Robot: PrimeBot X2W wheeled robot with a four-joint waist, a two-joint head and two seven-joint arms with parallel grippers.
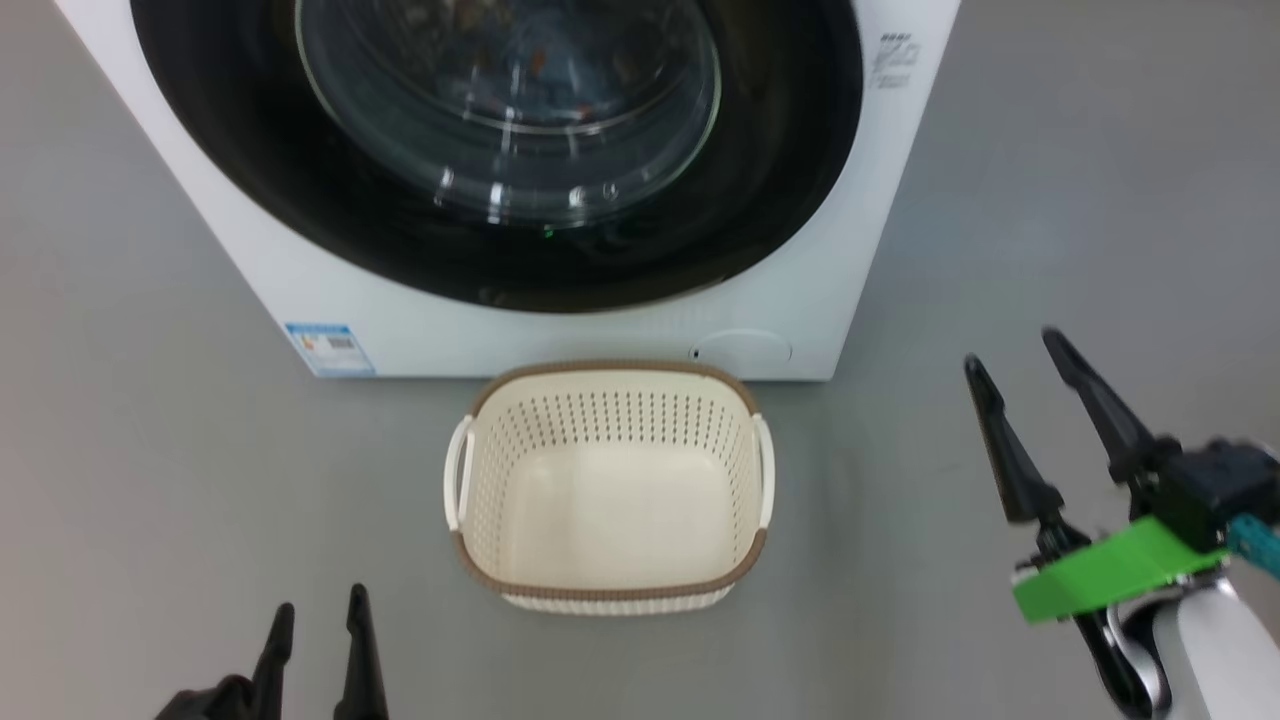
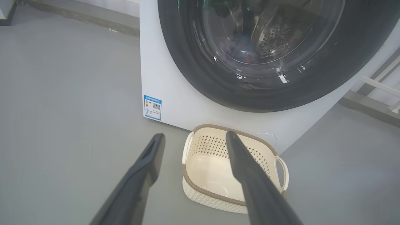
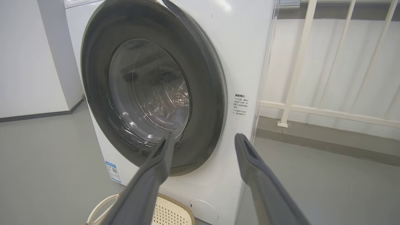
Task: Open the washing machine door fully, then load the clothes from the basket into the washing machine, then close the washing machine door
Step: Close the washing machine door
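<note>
Hanging low on either side of the basket point(image 1: 610, 590), both grippers stand spread wide with nothing held between the jaws. The left gripper point(image 1: 320, 605) is near the head view's bottom edge, and the right gripper point(image 1: 1015, 352) is out to the side, well apart from the washing machine point(image 1: 620, 330). That idle pose suits the scene: the washing machine door point(image 1: 505, 130) lies flush against the white front and looks shut, and the basket is empty. The clothes point(image 2: 242, 50) sit inside the drum point(image 2: 278, 34), a pale blue heap with orange specks seen dimly through the glass. The door pairs a wide glossy black rim with a bulging clear bowl that throws glints, and the steel drum behind it is perforated. The basket, just in front of the machine on the grey floor point(image 1: 150, 450), is cream plastic pierced with rows of holes. It has rounded corners, a brown woven-look rim and 2 white handles.
</note>
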